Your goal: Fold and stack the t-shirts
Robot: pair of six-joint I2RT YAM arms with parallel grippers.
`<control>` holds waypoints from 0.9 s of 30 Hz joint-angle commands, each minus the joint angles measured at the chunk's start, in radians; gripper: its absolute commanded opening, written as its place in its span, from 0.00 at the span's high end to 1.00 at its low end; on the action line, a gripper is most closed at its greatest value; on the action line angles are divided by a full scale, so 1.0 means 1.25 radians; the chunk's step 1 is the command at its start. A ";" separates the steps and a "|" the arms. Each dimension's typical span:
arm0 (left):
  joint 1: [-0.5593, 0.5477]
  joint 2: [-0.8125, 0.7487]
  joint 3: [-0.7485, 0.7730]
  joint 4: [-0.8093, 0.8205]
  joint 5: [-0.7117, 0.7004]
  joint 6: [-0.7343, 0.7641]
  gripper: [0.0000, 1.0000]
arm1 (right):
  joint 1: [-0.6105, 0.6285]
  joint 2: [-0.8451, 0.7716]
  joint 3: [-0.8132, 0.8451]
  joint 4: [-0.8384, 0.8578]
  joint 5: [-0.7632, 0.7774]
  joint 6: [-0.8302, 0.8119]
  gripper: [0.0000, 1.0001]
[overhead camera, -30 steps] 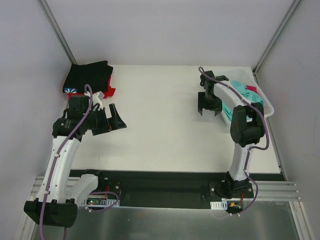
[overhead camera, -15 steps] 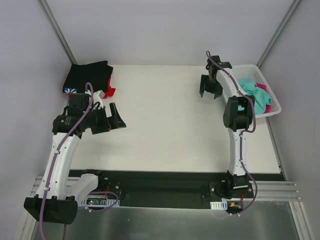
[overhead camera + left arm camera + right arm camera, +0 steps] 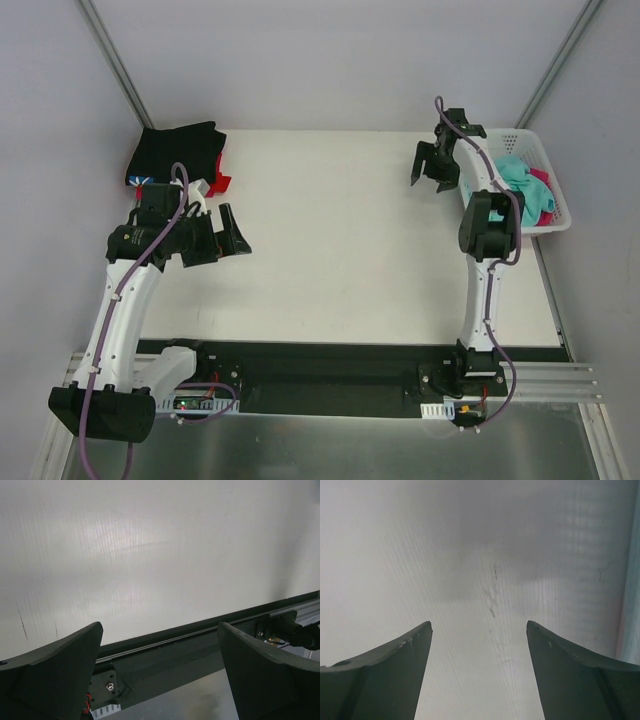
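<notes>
A folded black t-shirt [image 3: 178,150] lies at the table's back left corner on top of a red t-shirt [image 3: 219,184]. A teal-green t-shirt [image 3: 511,174] and a magenta-pink t-shirt [image 3: 546,196] lie crumpled in the white basket [image 3: 512,134] at the back right. My right gripper [image 3: 428,180] [image 3: 479,630] hangs open and empty just left of the basket, over bare table. My left gripper [image 3: 222,240] [image 3: 160,650] is open and empty, below the black and red pile, and it faces the near table edge.
Grey walls close the table in at the back and on both sides. The black mounting rail [image 3: 165,645] with both arm bases runs along the near edge. The basket sits against the right edge of the table [image 3: 330,240].
The basket has slid to the right and turned towards the right edge. My right gripper has moved back and to the right and has opened wider. The left arm has hardly moved.
</notes>
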 commanded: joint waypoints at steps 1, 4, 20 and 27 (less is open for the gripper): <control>-0.009 -0.007 0.013 0.017 -0.011 0.006 0.01 | 0.025 -0.183 -0.053 -0.060 -0.016 -0.001 0.20; -0.008 -0.012 -0.002 0.033 -0.001 -0.001 0.01 | 0.045 -0.289 -0.131 -0.113 0.030 0.020 0.18; -0.009 -0.074 -0.024 0.039 0.016 -0.023 0.01 | -0.021 -0.758 -0.619 -0.150 0.264 0.098 0.04; -0.009 -0.116 -0.041 0.039 0.015 -0.034 0.01 | -0.058 -0.759 -0.708 -0.098 0.305 0.085 0.04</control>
